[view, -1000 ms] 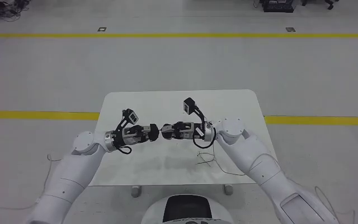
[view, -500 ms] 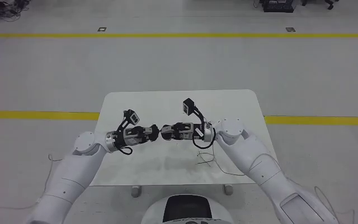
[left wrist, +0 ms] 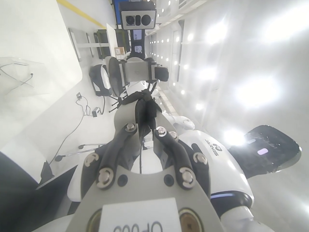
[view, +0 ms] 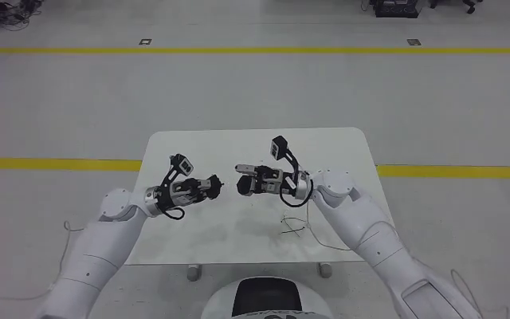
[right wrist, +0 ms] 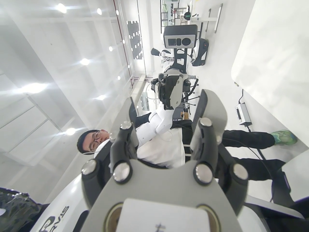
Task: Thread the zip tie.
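Black and thin, a few loose strands (view: 292, 224) lie on the white table (view: 335, 143) near its front edge, on the robot's right side (ties or wire, too fine to tell). Farther in, above the table's middle, the left gripper (view: 216, 185) has its fingers (left wrist: 149, 107) pinched together on the black zip tie (left wrist: 140, 146), whose strap runs back between them toward the wrist. Facing it and just apart from it, the right gripper (view: 239, 179) hangs with its fingers (right wrist: 207, 112) spread wide. On the floor well beyond the table runs a yellow line (view: 239, 50).
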`<state>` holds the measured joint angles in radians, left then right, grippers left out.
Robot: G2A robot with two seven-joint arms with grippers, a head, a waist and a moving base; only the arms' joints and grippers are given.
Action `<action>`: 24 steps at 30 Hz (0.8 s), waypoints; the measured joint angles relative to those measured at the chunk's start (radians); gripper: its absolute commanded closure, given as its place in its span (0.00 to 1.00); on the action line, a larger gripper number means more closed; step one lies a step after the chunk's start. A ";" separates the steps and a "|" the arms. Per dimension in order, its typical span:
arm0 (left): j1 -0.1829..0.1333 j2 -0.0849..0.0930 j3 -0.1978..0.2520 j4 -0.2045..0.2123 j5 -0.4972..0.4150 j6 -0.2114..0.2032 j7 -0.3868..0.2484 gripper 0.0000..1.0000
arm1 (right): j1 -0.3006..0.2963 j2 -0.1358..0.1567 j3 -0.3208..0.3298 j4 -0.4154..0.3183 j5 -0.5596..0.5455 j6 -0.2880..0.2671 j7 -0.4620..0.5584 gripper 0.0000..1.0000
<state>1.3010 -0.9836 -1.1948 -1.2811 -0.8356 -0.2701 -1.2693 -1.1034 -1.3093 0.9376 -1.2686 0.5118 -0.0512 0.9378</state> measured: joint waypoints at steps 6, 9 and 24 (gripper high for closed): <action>0.007 -0.002 -0.004 0.004 -0.029 -0.017 0.007 1.00 | 0.000 0.000 0.000 0.000 0.001 0.000 0.000 0.00; 0.008 -0.002 -0.004 0.002 -0.024 -0.017 0.012 1.00 | 0.000 0.000 0.000 0.000 0.001 0.000 0.000 0.00; 0.025 0.021 -0.090 0.005 -0.016 -0.018 -0.031 1.00 | -0.004 0.025 0.032 -0.072 -0.157 0.036 -0.003 0.00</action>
<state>1.3259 -0.9628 -1.2853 -1.2765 -0.8513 -0.2876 -1.3008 -1.1072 -1.2843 0.9694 -1.3405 0.3547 -0.0148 0.9346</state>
